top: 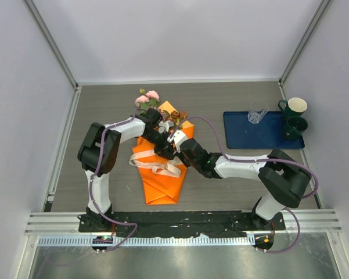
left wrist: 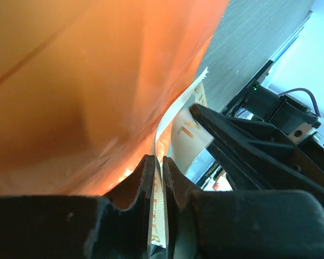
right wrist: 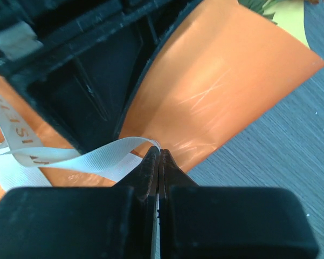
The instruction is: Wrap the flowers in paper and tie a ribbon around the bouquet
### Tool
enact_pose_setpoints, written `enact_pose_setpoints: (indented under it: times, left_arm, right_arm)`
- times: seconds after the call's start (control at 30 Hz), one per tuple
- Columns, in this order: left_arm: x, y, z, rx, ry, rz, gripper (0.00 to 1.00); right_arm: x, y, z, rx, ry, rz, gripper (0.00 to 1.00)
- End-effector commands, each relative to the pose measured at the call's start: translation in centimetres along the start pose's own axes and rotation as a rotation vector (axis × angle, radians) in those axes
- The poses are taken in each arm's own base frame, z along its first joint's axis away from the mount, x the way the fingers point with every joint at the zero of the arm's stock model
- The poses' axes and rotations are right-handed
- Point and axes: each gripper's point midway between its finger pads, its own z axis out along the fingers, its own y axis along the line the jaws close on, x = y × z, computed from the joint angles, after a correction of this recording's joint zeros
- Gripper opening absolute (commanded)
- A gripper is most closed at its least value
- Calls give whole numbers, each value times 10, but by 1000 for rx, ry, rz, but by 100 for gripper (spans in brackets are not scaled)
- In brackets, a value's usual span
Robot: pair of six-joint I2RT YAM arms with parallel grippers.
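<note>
The left gripper (left wrist: 157, 166) and right gripper (right wrist: 159, 155) each pinch the ribbon (right wrist: 97, 157) beside the paper (right wrist: 221, 91), so an uneven pull could slip an end free or tug the wrap open.

Bright, even light; the paper (right wrist: 226, 91) shows glare streaks just beyond the right gripper (right wrist: 158, 156) and blurs above the left gripper (left wrist: 157, 162).

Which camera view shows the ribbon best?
The top view: there most of the ribbon shows, looping across the orange paper. The left wrist view shows only a short strip pinched in the left gripper; the right wrist view shows one loop ending in the shut right gripper.
</note>
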Motion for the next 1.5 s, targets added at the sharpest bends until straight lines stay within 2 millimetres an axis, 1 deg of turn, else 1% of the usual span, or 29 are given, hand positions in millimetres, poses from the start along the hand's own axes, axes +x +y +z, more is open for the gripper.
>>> enact_pose_setpoints:
  times: [0.0, 0.03, 0.1, 0.2, 0.27, 0.33, 0.37, 0.43, 0.53, 0.6, 0.67, 0.7, 0.83, 1.0, 1.03, 1.07, 1.1, 1.2, 1.33, 1.47]
  left_arm:
    - [0, -15, -5, 44, 22, 37, 17]
    - [0, -15, -5, 42, 22, 36, 19]
    - [-1, -13, -6, 27, 10, 36, 21]
    - [-2, -14, -6, 32, 2, 33, 27]
    - [-2, -15, -6, 40, 3, 35, 33]
    - [-4, -18, -8, 43, -16, 56, 40]
    - [-4, -17, -8, 38, -24, 52, 42]
    - [-8, -23, -12, 49, -54, 75, 46]
    - [-10, -24, -14, 45, -71, 80, 50]
    - [-12, -22, -14, 31, -80, 77, 51]
    - [-13, -25, -14, 45, -86, 82, 52]
    - [-13, -25, -13, 57, -83, 80, 52]
    - [-9, -20, -10, 45, -58, 69, 53]
    - [-6, -26, -16, 66, -80, 104, 53]
    - [-5, -23, -17, 62, -88, 102, 53]
    - [-5, -26, -18, 67, -98, 108, 53]
    - [-6, -32, -22, 80, -117, 136, 54]
    - [-6, -34, -25, 87, -126, 152, 56]
    - [-4, -29, -21, 61, -122, 151, 59]
    - [0, -17, -15, -22, -112, 157, 60]
  right_arm:
    - [-20, -7, 9, 69, -46, 54, 0]
    - [-19, -6, 11, 64, -33, 61, 1]
    - [-19, -2, 13, 53, -12, 81, 4]
    - [-19, -2, 10, 58, -6, 124, 9]
    - [-21, -2, 7, 58, -4, 148, 12]
    - [-21, 1, 6, 41, 1, 152, 12]
    - [-20, 3, 6, 34, 4, 156, 12]
    - [-17, 4, 7, 31, 13, 154, 11]
    - [-15, 6, 6, 23, 21, 159, 8]
    - [-16, 7, 3, 11, 13, 172, 7]
    - [-16, 7, 0, 7, 10, 183, 7]
    - [-20, 8, -2, -2, 1, 190, 7]
    - [-23, 7, -4, 7, -8, 221, 7]
    - [-19, 7, -5, 18, 9, 247, 0]
    - [-18, 7, -6, 14, 14, 250, 0]
    - [-17, 6, -7, 17, 15, 261, 0]
    - [-16, 6, -8, 18, 15, 267, 0]
    - [-17, 8, -10, 5, 12, 273, 0]
    - [-15, 7, -10, 6, 23, 279, 0]
    - [-18, 5, -10, -2, 19, 324, 0]
